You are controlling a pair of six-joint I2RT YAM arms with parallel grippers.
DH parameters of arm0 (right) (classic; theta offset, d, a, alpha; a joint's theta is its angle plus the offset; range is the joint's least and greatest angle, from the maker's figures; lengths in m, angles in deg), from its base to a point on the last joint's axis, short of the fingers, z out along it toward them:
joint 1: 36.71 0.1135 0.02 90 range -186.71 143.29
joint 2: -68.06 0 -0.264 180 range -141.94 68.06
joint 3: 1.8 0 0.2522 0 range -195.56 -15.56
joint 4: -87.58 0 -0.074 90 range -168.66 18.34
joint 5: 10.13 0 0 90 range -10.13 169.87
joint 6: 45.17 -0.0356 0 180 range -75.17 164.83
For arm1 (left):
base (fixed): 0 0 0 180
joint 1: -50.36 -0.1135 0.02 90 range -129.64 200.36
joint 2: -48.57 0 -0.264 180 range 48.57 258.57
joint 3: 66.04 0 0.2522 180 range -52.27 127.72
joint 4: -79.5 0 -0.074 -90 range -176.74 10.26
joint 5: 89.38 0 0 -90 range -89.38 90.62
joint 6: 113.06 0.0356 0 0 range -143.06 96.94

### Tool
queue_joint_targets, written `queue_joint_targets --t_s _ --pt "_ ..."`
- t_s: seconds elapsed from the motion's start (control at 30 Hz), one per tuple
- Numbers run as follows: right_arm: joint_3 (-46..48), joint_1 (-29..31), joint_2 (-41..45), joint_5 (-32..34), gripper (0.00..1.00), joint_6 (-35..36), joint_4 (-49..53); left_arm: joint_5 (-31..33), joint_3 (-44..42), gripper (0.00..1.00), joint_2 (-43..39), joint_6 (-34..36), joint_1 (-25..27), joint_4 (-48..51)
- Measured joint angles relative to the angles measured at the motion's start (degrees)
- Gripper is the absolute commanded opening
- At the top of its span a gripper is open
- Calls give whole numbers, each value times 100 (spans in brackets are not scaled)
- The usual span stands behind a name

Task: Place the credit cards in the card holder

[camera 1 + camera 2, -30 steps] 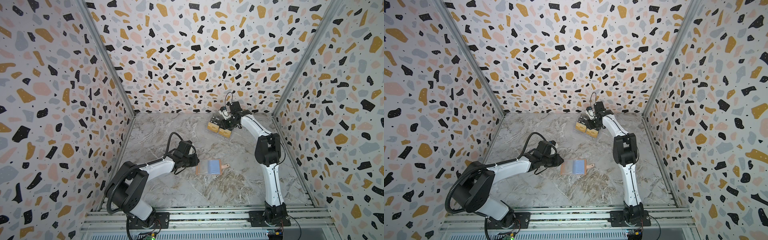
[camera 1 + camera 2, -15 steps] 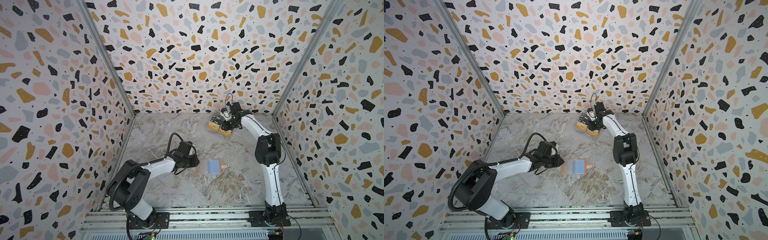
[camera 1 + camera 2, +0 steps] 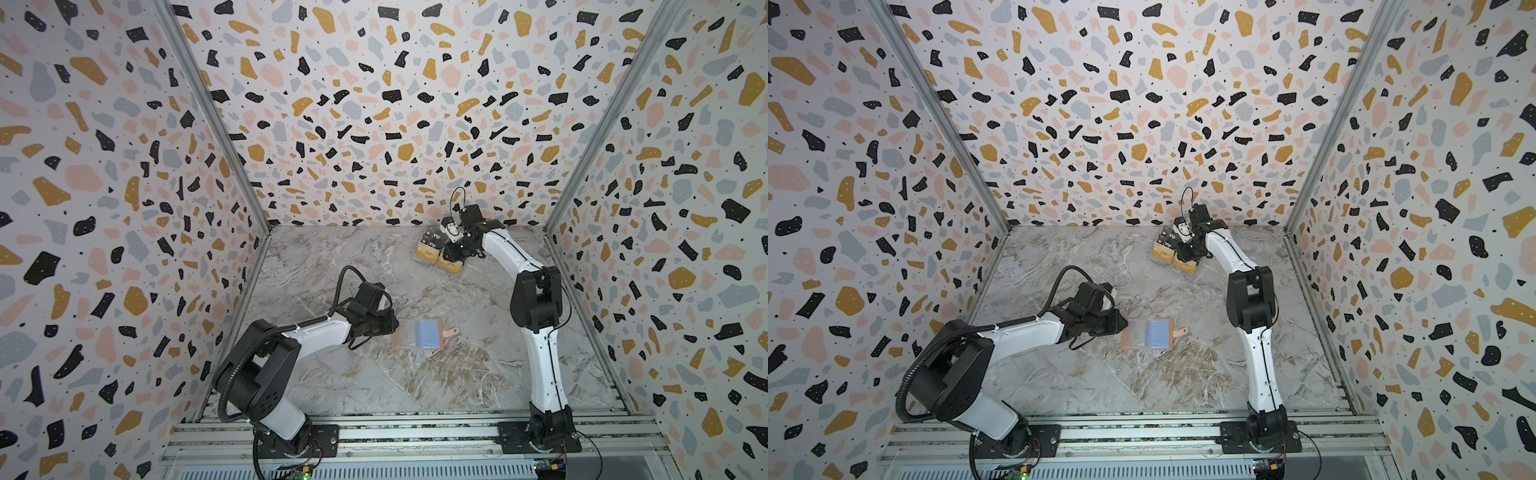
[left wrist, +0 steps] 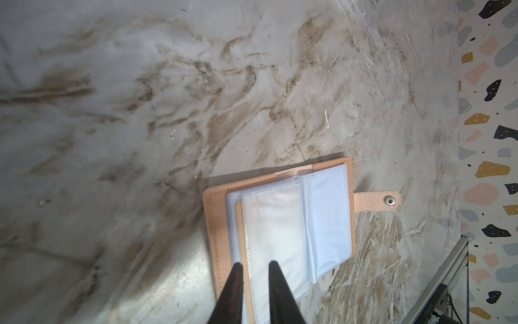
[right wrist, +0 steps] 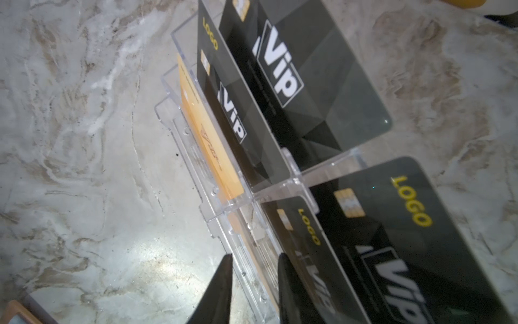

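Presently we see the card holder (image 3: pixel 417 334) lying open near the middle of the counter (image 3: pixel 332 386), its strap tab (image 3: pixel 452 331) toward 3 o'clock. At its 9 o'clock edge the left claw (image 4: pixel 255 266) is nearly pressed together, with the edge of a clear sleeve (image 4: pixel 274 224) between the tips; we cannot tell whether it pinches. Toward 1 o'clock, by the back wall (image 3: pixel 395 124), the credit cards (image 5: pixel 308 92) stand in a clear rack (image 5: pixel 185 140). The right claw (image 5: pixel 253 259) is spread astride the rack's front tier.

Lab test cell: terrazzo walls (image 3: pixel 374 104), aluminium rail (image 3: pixel 415 436)
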Motion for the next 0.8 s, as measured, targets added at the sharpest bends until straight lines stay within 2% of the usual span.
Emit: queue_joint_targets --t_s 0.37,0.5,0.8 --pt "57 225 11 540 24 116 0 -2 0 21 0 0 -7 4" --pt "57 258 11 761 15 175 2 -2 0 21 2 0 -7 4" --pt "57 302 11 903 8 356 0 -4 0 21 133 -2 -9 -4"
